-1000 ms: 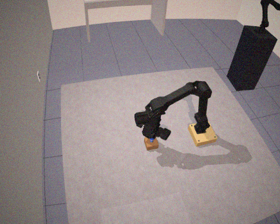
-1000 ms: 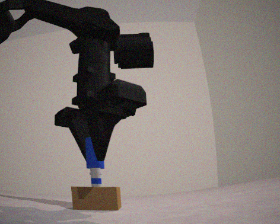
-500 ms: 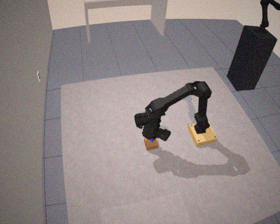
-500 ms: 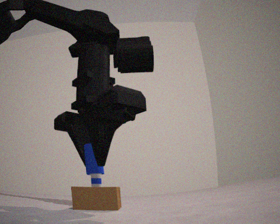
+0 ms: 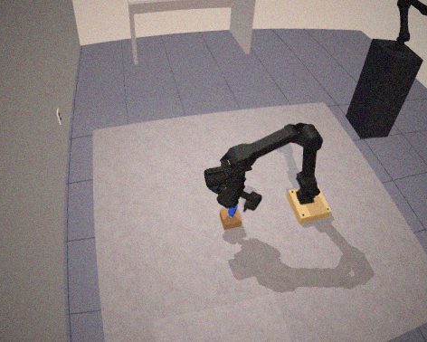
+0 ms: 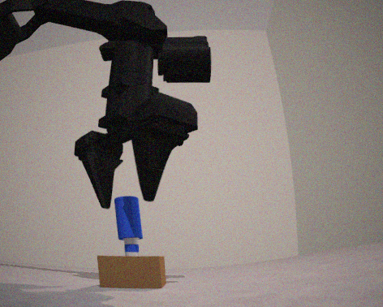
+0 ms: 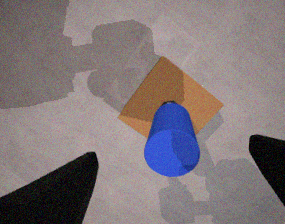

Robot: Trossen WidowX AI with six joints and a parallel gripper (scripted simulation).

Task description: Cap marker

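Note:
The orange-brown holder block (image 5: 231, 222) (image 6: 131, 273) (image 7: 200, 102) stands on the table. The blue cap (image 5: 232, 211) (image 6: 129, 219) (image 7: 168, 150) sits over the top of the upright marker (image 6: 131, 248). The cap leans slightly in the exterior view, its top to the left. Below its rim a short white part of the marker and a blue band show above the block. Whether the cap is fully seated I cannot tell. My gripper (image 6: 127, 204) (image 7: 172, 151) is open and empty, with the fingertips apart on either side of the cap's top, around its upper end.
The arm's yellow base plate (image 5: 317, 210) is to the right of the block in the top view. A black pedestal (image 5: 385, 90) with another arm stands beyond the mat, and a white table (image 5: 180, 6) is at the back.

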